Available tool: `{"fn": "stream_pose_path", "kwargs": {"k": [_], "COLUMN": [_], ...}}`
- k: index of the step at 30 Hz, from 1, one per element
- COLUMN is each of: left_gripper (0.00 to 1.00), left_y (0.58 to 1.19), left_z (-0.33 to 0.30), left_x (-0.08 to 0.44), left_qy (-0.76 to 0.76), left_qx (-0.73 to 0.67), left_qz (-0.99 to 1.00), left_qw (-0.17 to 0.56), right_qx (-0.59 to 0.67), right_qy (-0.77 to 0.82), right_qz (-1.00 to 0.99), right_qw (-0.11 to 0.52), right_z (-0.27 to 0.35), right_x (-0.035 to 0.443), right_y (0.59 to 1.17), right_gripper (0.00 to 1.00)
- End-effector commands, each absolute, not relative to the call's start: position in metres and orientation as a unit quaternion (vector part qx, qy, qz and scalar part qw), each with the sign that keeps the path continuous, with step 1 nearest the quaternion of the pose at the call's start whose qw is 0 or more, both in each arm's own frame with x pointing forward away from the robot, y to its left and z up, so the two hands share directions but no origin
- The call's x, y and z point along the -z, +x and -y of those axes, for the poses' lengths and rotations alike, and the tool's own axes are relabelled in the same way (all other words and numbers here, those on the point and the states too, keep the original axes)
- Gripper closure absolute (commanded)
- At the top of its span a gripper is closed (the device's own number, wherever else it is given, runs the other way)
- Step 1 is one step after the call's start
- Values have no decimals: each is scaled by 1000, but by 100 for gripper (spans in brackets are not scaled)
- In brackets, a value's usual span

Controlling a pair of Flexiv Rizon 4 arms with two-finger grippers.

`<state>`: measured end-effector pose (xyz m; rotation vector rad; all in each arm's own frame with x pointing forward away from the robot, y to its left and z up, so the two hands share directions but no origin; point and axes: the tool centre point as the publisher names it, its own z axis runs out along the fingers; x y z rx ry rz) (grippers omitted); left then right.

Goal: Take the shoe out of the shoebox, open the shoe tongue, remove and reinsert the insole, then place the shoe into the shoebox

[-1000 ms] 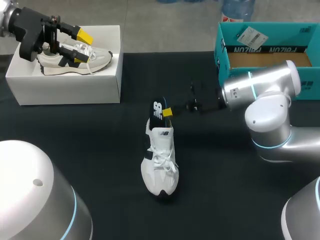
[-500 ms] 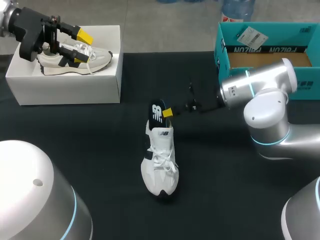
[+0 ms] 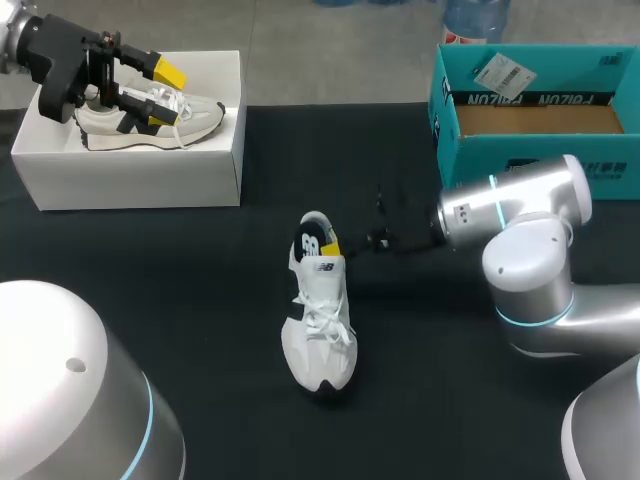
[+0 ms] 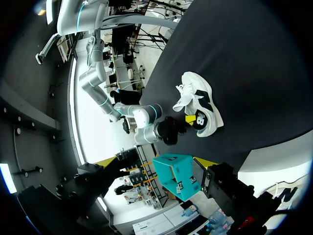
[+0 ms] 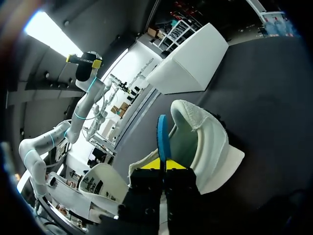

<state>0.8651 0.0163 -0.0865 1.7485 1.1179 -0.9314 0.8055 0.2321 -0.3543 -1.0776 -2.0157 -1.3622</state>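
Shoe [image 3: 320, 330], white with black trim: upright, mid-worktop [image 3: 180, 300], heel toward far edge. Insole [image 3: 312, 240], dark: half-inserted at heel. Shoebox [image 3: 470, 150], teal, open: far right corner.

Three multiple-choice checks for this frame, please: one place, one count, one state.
1. Where is the shoe at the right gripper? A on the black table B inside a box C held in the air
2. How many shoes show? A one B two C three
3. The right gripper is: A open B shut on the insole C out of view
Key: 1A, it lies on the table. 2B, the other shoe sits in the white box. 3B, it pinches the insole.
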Motion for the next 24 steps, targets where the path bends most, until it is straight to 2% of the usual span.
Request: {"fn": "stream_pose_path", "kwargs": {"k": [1, 2, 4, 7, 15, 17, 20, 24], "left_gripper": [0, 0, 0, 0, 0, 0, 0, 0], "left_y": [865, 865, 865, 865, 865, 865, 865, 865], "left_z": [-16, -16, -16, -16, -16, -16, -16, -16], "left_x": [86, 86, 86, 86, 86, 86, 86, 86], "left_qy": [699, 699, 699, 699, 699, 699, 699, 699], "left_qx": [371, 371, 371, 371, 371, 371, 371, 371], "left_qz": [-446, -446, -446, -446, -446, -446, -446, -446], "left_qw": [419, 419, 419, 419, 419, 419, 419, 419], "right_qx": [501, 500, 500, 498, 492, 492, 491, 486], "right_qy": [-397, -395, -391, -382, -366, -365, -364, -388], "right_qz": [733, 735, 740, 748, 760, 761, 760, 750], "right_qw": [233, 230, 223, 215, 214, 215, 219, 225], "right_z": [-234, -234, -233, -234, -234, -235, -235, -232], "right_x": [356, 354, 349, 341, 332, 333, 336, 341], "right_y": [799, 800, 803, 810, 827, 829, 831, 828], "right_gripper": [100, 100, 74, 69, 73, 78, 100, 100]}}
